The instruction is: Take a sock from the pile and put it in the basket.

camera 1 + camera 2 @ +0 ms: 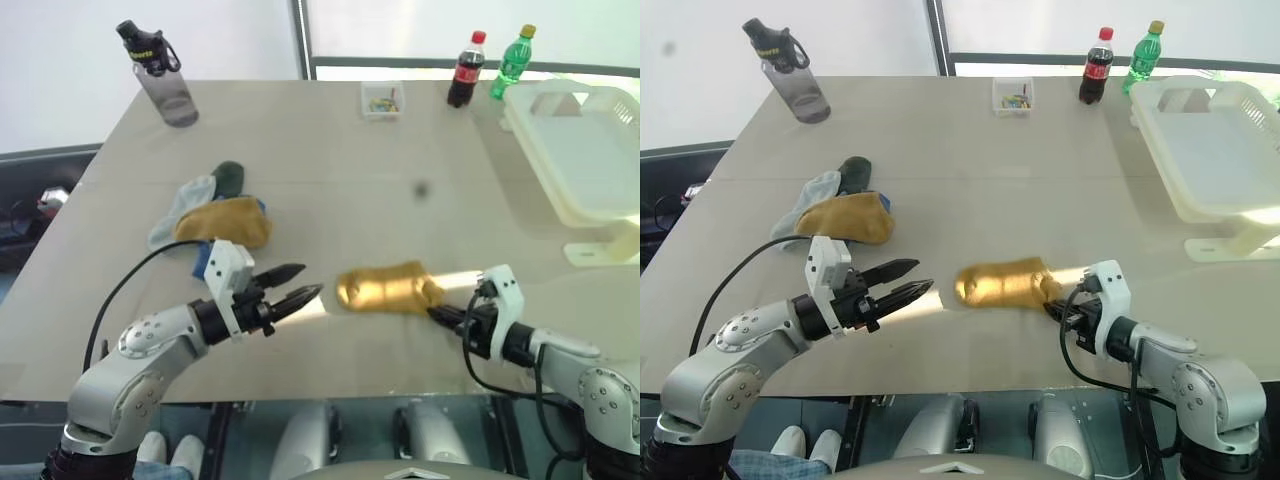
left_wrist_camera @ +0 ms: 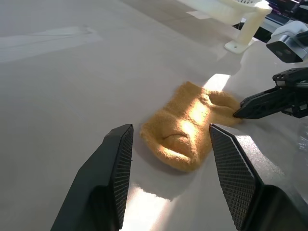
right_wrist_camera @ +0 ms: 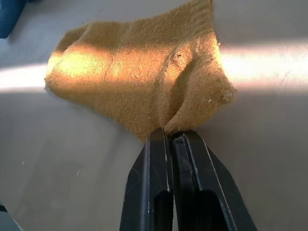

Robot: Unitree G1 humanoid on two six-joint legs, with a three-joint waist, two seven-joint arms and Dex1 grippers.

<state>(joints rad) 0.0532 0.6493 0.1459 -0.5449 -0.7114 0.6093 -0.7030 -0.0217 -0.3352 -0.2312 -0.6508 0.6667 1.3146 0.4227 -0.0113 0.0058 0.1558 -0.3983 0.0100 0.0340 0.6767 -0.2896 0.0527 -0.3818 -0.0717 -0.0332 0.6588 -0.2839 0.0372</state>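
A mustard yellow sock [image 1: 388,287] lies on the table near its front edge, lit by a strip of sun. My right gripper [image 1: 440,313] is shut on the sock's right-hand edge, and the right wrist view shows its tips [image 3: 168,135] pinching the cloth. My left gripper [image 1: 295,285] is open, just left of the sock and pointing at it; the sock [image 2: 187,130] lies beyond its spread fingers. The pile [image 1: 215,210] of socks sits further back on the left. The cream basket [image 1: 590,150] stands at the far right.
A grey water bottle [image 1: 160,75] stands at the back left. A small clear box [image 1: 382,100], a cola bottle [image 1: 465,70] and a green bottle [image 1: 512,62] line the back edge. The basket rests on a white stand [image 1: 600,250].
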